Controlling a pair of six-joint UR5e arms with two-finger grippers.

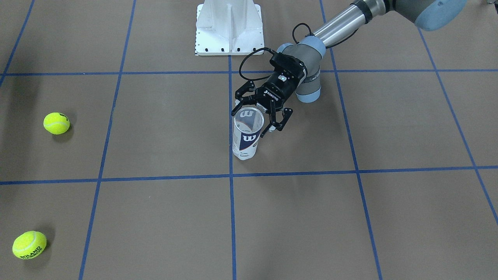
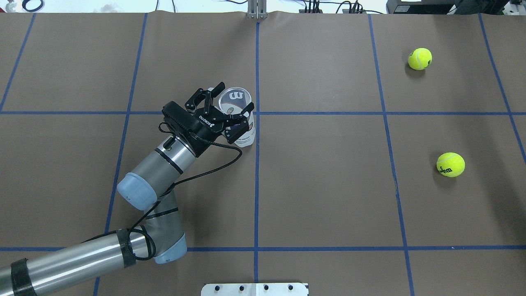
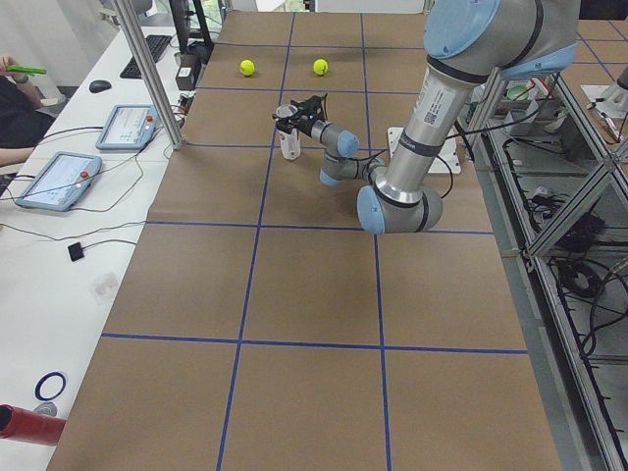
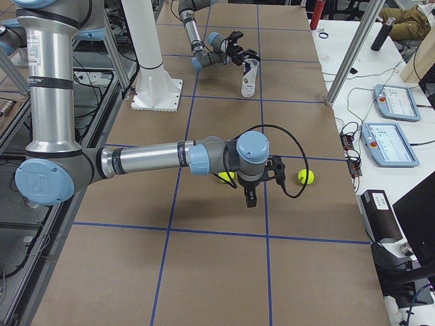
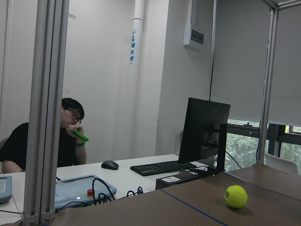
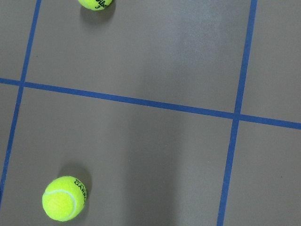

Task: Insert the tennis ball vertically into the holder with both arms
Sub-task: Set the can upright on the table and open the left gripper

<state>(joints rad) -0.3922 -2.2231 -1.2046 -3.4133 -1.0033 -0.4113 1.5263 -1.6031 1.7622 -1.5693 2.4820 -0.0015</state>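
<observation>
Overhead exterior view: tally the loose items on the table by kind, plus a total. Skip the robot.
Tennis balls: 2
Holder: 1
Total: 3

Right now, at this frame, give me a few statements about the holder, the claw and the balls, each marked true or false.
The holder stands upright on the table: true.
A ball is already inside the holder: false, it is empty.
The left claw is open at the holder's rim: true.
Three tennis balls lie on the table: false, two: one ball nearer the robot, another ball farther out.
</observation>
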